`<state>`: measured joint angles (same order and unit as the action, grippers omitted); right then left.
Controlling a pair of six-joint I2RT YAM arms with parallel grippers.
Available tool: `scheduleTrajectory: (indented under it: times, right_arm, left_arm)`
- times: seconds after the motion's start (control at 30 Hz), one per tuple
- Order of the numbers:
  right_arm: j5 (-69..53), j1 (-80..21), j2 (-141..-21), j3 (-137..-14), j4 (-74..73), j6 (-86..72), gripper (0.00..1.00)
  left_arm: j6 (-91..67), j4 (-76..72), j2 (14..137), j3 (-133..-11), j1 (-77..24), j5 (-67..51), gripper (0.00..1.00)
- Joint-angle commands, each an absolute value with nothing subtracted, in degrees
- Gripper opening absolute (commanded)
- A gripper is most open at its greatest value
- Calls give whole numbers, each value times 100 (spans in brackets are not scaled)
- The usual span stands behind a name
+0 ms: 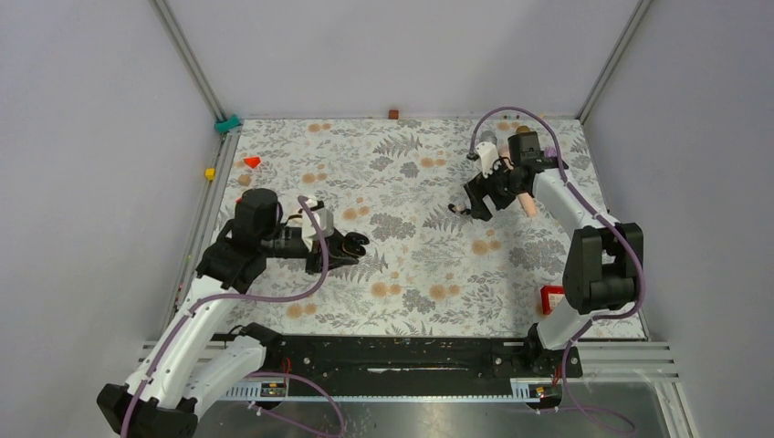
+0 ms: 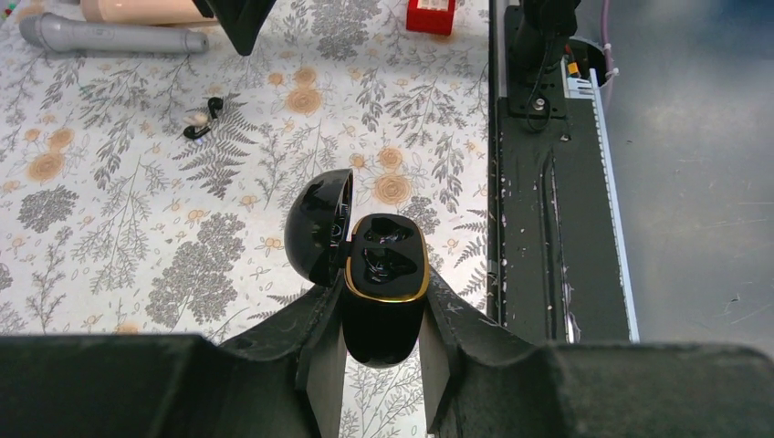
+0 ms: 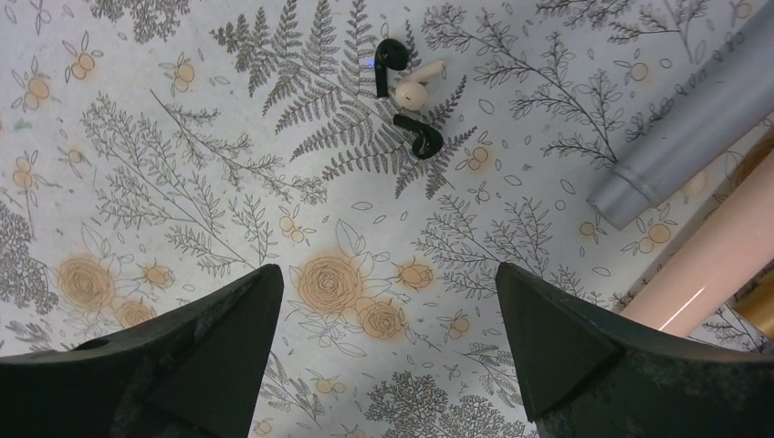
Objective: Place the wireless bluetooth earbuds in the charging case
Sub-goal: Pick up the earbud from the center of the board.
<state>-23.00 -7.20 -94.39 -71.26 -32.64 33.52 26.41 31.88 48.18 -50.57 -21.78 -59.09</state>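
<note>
A glossy black charging case point(image 2: 383, 274) with a gold rim sits between the fingers of my left gripper point(image 2: 383, 315), which is shut on its body. Its lid point(image 2: 318, 228) hangs open to the left and both dark hollows look empty. From above, that gripper point(image 1: 351, 245) hovers over the left middle of the table. The wireless bluetooth earbuds point(image 3: 418, 135) lie on the floral cloth, two black pieces with a small cream piece point(image 3: 415, 89) between them. My right gripper point(image 3: 388, 283) is open just short of them, with nothing between its fingers. In the left wrist view, the earbuds point(image 2: 201, 119) lie far ahead.
A grey cylinder point(image 3: 694, 119) and a long pale-pink cylinder point(image 3: 712, 265) lie right of the earbuds. A red block point(image 1: 551, 298) stands by the right arm's base. A red triangle point(image 1: 252, 161) and a yellow cube point(image 1: 210, 172) sit at the far left. A black rail point(image 1: 392, 356) runs along the near edge.
</note>
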Motion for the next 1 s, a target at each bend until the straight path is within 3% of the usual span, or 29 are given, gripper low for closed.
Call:
scheduleTrajectory:
  times: [0.0, 0.17, 0.57, 0.83, 0.97]
  right_arm:
    - [-2493, -677, -9527, -7368, -3792, 3885, 95]
    - [-2376, -673, -9628, -7393, -3775, 4422, 95]
    - [-2493, -668, -11043, -8931, -4373, 3711, 74]
    - [-2375, -679, -10843, -8413, -4026, 5127, 77]
    - [-2354, -677, -10589, -8034, -3850, 6564, 78]
  left_arm:
    - [2331, 2490, 4465, -4796, -2140, -6352, 0]
    - [2109, 2342, 4439, -4744, -2064, -6507, 0]
    - [2002, 2339, 4984, -4783, -1849, -6681, 0]
    - [2074, 2325, 4852, -4686, -1765, -6733, 0]
    - [2083, 2336, 4798, -4667, -1721, -6800, 0]
